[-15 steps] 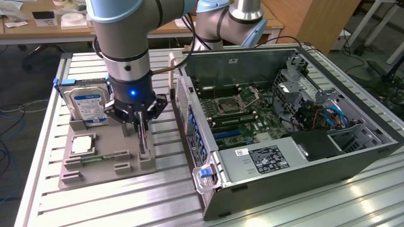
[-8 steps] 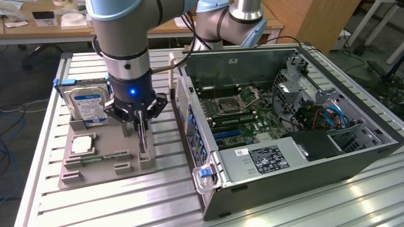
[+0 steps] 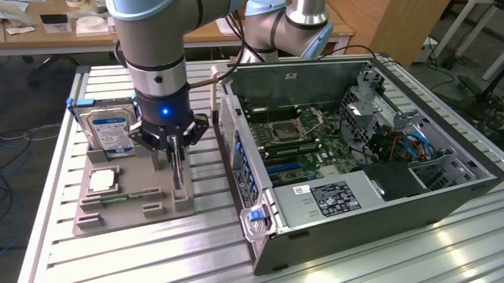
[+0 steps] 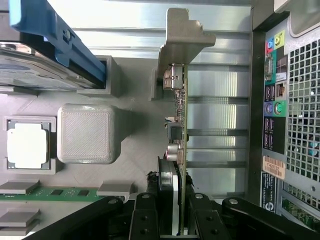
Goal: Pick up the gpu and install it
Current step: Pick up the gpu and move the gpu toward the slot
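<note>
floor: blue cables point(image 3: 8, 141) lie at the exterior view's left.
desks point(image 3: 47, 38): wooden, at the back of the room.
table point(image 3: 157, 253): silver metal with long grooves.
gray holder point(image 3: 130, 203): sits on the table, and a hard drive point(image 3: 108, 134) stands in it.
gripper point(image 3: 174, 154) point(image 4: 172, 220): pinching the gpu point(image 3: 178, 174) point(image 4: 177, 130) from 2 sides.
gpu: up on its edge in the gray holder, near the computer case point(image 3: 378, 212).
computer case: open, on the table at the exterior view's right.

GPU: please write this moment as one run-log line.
gripper: shut on gpu | gpu: on edge in gray holder, beside open case | install: not done
</note>
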`<state>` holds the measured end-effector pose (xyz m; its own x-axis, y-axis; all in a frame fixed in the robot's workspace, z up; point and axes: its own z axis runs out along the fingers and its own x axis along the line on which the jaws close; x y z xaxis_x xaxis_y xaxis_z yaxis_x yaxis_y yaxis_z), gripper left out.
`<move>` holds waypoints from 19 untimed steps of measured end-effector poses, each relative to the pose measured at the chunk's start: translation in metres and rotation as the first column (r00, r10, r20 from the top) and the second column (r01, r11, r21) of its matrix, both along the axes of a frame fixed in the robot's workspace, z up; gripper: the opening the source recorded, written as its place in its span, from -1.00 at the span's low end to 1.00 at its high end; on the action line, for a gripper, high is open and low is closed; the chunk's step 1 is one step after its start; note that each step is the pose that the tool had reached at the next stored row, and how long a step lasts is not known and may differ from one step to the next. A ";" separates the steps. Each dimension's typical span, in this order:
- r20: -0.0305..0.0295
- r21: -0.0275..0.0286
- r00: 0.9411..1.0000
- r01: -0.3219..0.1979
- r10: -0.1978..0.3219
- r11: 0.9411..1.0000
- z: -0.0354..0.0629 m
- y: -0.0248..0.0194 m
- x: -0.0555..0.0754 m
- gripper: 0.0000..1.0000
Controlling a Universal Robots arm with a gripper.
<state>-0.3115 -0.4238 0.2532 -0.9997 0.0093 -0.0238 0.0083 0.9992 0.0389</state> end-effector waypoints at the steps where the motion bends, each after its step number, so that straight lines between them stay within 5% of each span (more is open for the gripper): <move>1: 0.000 0.000 1.000 0.000 0.000 1.000 0.0005 0.0000 0.000 -0.44; 19: 0.000 0.000 1.000 0.000 0.000 1.000 0.0112 0.0000 0.000 -0.44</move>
